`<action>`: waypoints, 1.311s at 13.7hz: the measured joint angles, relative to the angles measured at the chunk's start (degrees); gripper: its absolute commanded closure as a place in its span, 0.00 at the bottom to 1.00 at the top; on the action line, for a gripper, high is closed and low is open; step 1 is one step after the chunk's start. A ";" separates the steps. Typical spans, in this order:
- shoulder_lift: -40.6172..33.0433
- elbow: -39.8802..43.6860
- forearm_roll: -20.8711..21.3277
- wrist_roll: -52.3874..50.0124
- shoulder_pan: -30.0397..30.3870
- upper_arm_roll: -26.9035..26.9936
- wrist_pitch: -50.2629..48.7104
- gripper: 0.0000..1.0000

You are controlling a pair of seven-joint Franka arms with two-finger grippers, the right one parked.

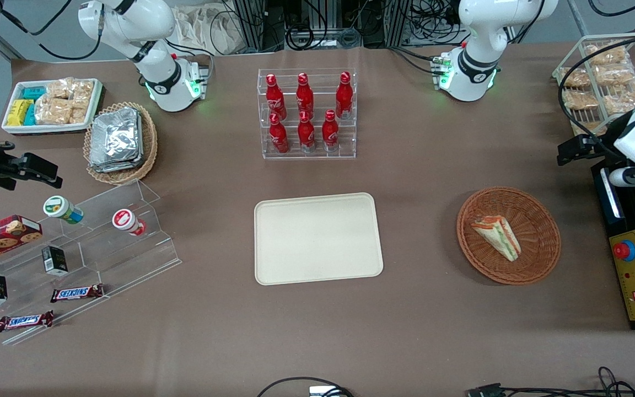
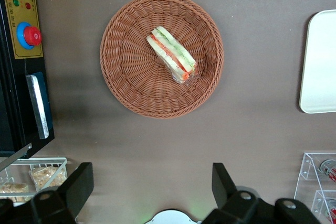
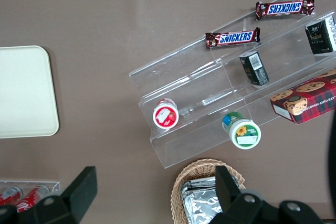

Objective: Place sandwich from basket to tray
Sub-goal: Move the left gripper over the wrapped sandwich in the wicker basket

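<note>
The pincer (image 2: 149,192) hangs high above the worktop (image 1: 422,182), fingers spread wide and holding nothing. The sandwich (image 1: 497,236) lies in the basket (image 1: 538,259), below and ahead of it, long axis slanted across the fingers' line; the tray (image 1: 317,237) waits bare.

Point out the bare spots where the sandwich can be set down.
The tray is wholly bare. Open tablecloth lies between it and the basket holding the sandwich, and nearer the camera. Crowded: the bottle rack and snack shelf. The gripper hangs open above bare cloth beside the basket.
</note>
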 measured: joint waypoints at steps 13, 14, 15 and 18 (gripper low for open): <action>1.24 -0.02 -0.18 -4.79 0.21 0.00 0.36 0.00; 1.95 -0.02 -0.40 -7.40 0.21 -0.04 0.71 0.01; 2.83 -0.03 -1.04 -10.35 0.21 -0.08 1.26 0.05; 6.25 -0.09 -3.87 -21.02 0.21 -0.14 2.98 0.05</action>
